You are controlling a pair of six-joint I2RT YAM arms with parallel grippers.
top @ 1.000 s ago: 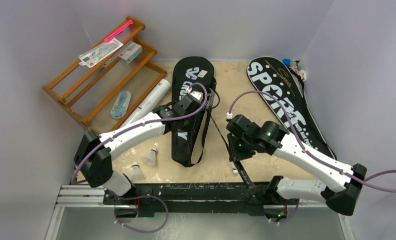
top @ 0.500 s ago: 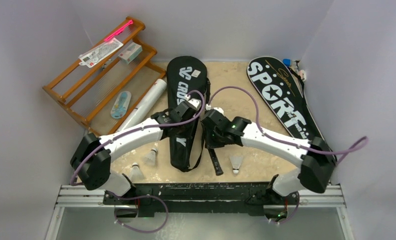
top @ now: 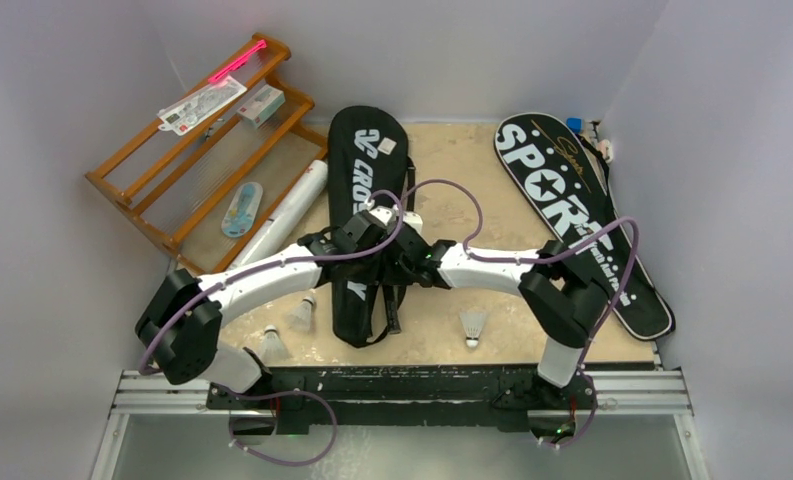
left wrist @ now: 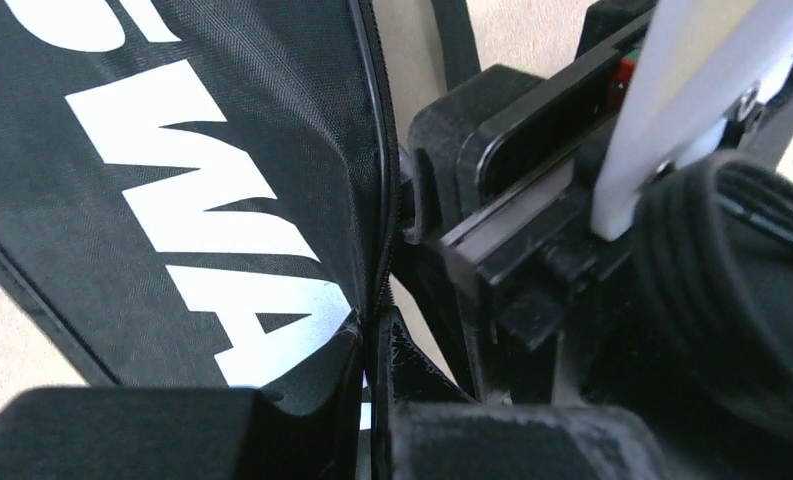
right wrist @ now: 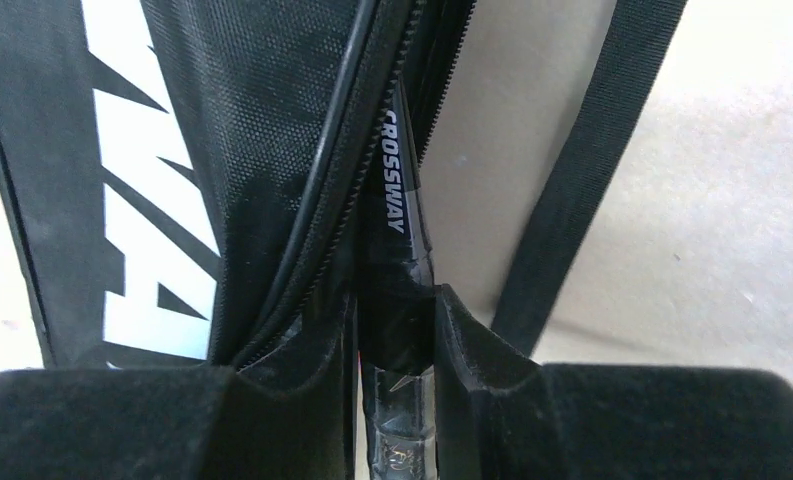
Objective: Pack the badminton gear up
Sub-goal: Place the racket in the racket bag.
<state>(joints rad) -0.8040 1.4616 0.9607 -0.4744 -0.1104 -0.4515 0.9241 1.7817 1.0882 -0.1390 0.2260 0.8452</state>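
The racket (right wrist: 396,215), its shaft marked CROSSWAY, sits at the open zip edge of the black racket bag (top: 364,165) in the middle of the table (top: 452,170). The right gripper (right wrist: 395,325) is clenched on the racket. The left gripper (left wrist: 372,400) pinches the bag's zip edge. A shuttlecock (top: 473,325) stands near the bag, to its right.

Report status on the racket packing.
Left gripper shut on Crossway bag zipper edge. Right gripper shut on racket shaft, at bag opening. Strap beside it, not blocking.

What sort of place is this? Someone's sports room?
Probably a robot test booth: plain white walls box in a small table, two arms are bolted to a metal rail at its edge, and a racket bag and shuttlecock lie out like props.
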